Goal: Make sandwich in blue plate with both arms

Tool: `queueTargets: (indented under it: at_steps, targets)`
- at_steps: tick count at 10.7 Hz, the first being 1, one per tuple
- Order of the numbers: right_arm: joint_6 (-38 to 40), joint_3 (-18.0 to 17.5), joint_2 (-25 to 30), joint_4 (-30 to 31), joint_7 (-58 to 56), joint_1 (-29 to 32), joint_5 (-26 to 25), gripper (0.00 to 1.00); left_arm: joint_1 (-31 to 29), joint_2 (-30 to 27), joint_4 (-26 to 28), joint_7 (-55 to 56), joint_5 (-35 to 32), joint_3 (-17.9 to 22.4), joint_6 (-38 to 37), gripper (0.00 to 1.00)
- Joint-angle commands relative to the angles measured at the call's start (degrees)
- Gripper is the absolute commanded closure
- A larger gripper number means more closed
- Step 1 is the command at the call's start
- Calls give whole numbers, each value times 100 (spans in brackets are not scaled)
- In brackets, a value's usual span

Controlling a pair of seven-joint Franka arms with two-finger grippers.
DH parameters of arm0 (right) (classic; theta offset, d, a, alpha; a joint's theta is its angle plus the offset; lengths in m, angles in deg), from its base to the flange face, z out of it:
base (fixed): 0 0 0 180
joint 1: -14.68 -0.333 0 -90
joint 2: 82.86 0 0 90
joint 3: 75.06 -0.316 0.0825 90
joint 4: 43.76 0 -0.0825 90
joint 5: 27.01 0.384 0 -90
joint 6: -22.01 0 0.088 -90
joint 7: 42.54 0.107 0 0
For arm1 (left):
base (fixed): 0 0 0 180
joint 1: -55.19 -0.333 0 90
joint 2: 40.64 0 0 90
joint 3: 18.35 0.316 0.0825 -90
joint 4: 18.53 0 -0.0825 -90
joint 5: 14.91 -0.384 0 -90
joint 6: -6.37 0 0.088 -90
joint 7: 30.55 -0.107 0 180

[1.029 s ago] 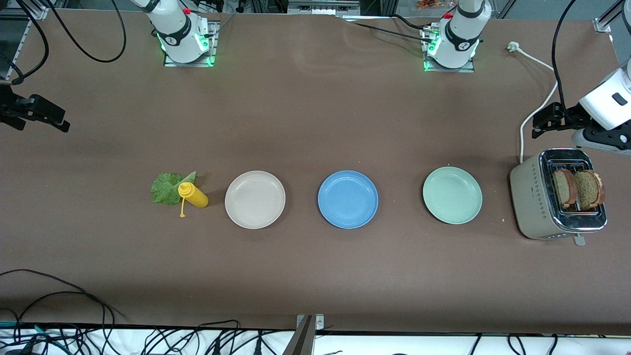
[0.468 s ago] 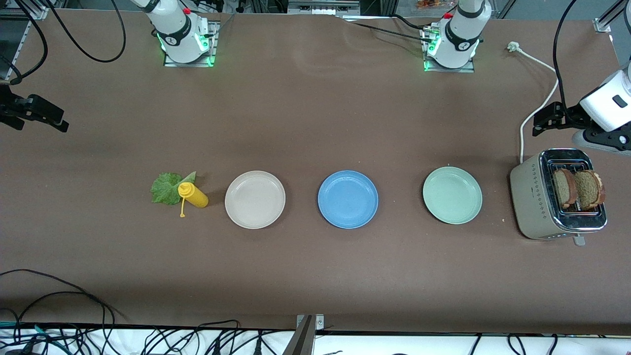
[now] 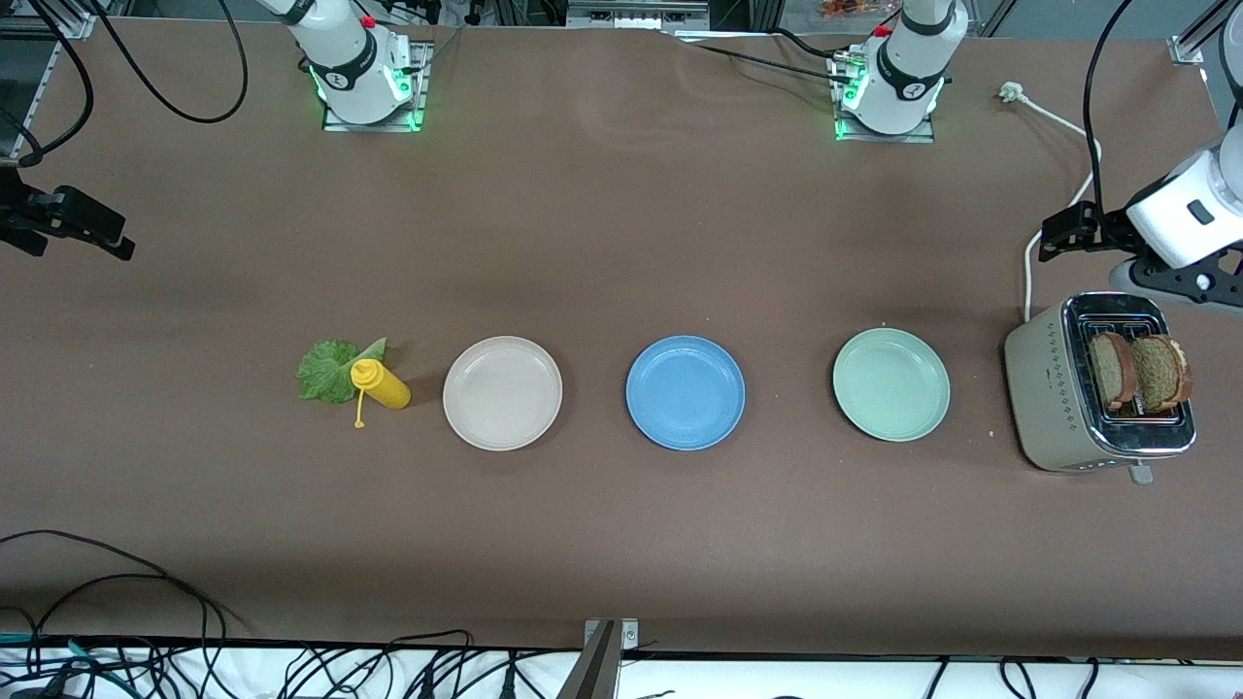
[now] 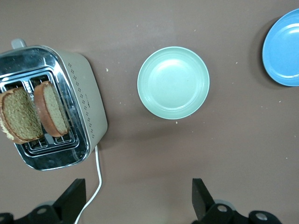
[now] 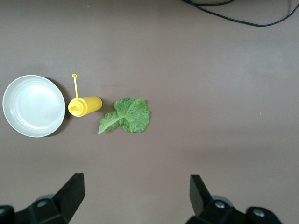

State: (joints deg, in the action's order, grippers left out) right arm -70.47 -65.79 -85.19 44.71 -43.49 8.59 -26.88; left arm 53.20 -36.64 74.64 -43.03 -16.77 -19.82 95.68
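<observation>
front view: blue plate (image 3: 686,392) bare; left end effector (image 3: 1060,236) and right end effector (image 3: 68,228) both open

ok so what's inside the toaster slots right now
Two brown bread slices stand upright in the toaster, one per slot, their upper halves sticking out above the chrome top. Their lower halves are hidden down in the slots, so those cannot be seen.

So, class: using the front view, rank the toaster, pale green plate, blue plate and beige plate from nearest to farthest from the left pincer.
1. Toaster, just below the open left pincer, at the left arm's end of the table.
2. Pale green plate, beside the toaster.
3. Blue plate, mid-table.
4. Beige plate, toward the right arm's end.
</observation>
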Motion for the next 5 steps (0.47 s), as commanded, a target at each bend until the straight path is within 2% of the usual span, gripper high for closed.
queueTargets:
  at_steps: [1, 3, 5]
  targets:
    - [134, 4, 40, -76, -11, 3, -39, 0, -545, 406, -244, -79, -86, -11, -19, 0]
    - [160, -13, 40, -76, -11, 3, -39, 0, -1056, 636, -290, -541, -51, -11, -19, 0]
    - [152, -22, 40, -76, -11, 3, -22, 0, -1154, 995, -500, -676, -112, 15, 94, 0]
